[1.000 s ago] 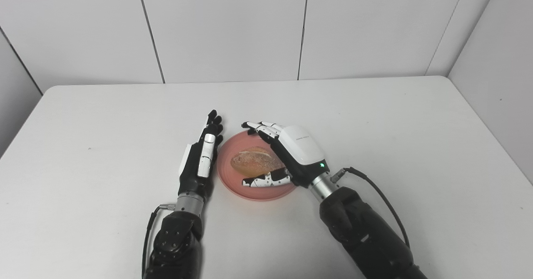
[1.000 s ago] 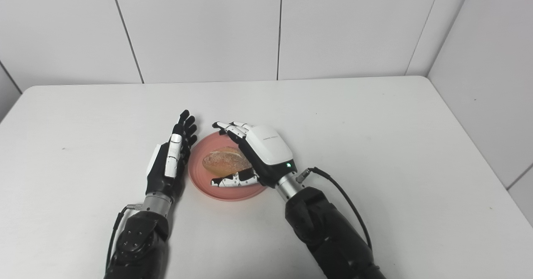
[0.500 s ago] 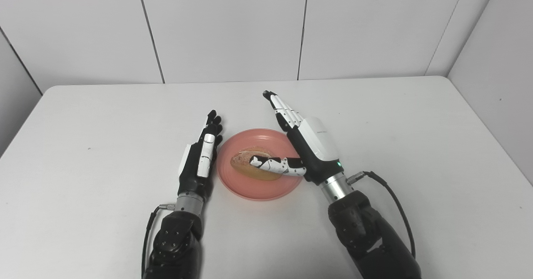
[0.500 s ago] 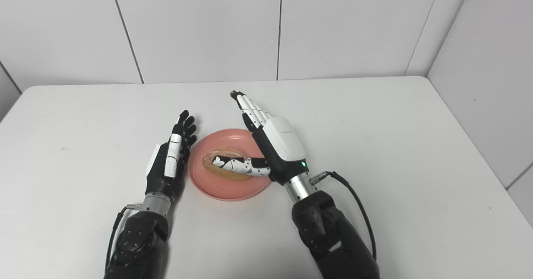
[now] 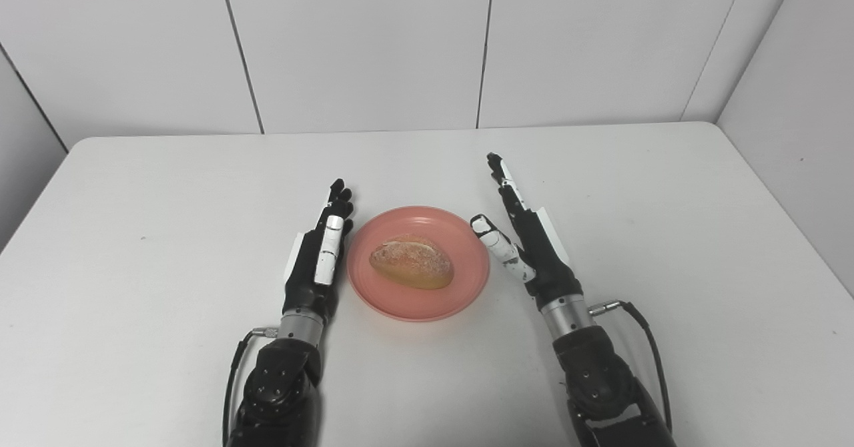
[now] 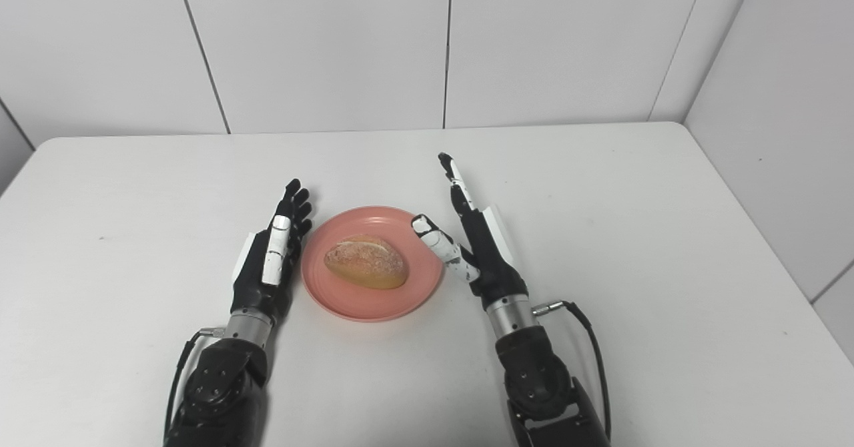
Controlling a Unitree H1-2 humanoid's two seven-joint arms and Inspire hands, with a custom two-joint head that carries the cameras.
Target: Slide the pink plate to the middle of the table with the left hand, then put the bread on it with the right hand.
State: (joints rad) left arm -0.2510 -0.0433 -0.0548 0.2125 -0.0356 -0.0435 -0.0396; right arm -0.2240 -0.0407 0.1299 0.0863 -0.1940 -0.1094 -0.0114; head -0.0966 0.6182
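Note:
The pink plate (image 5: pixel 460 293) rests near the middle of the white table, and a brown bread roll (image 5: pixel 412 270) lies on it. My left hand (image 5: pixel 319 253) stands on edge just left of the plate's rim, fingers straight and open. My right hand (image 5: pixel 527 243) stands on edge just right of the plate, open, fingers pointing away from me and thumb angled toward the rim. Neither hand holds anything.
The white table (image 5: pixel 667 193) stretches wide on both sides, with its far edge against a white panelled wall (image 5: pixel 360 47). A cable (image 5: pixel 650 353) loops off my right wrist.
My right hand let go of the bread, opened flat and pulled back to the right, off the plate. The bread stays on the plate. My left hand has not moved.

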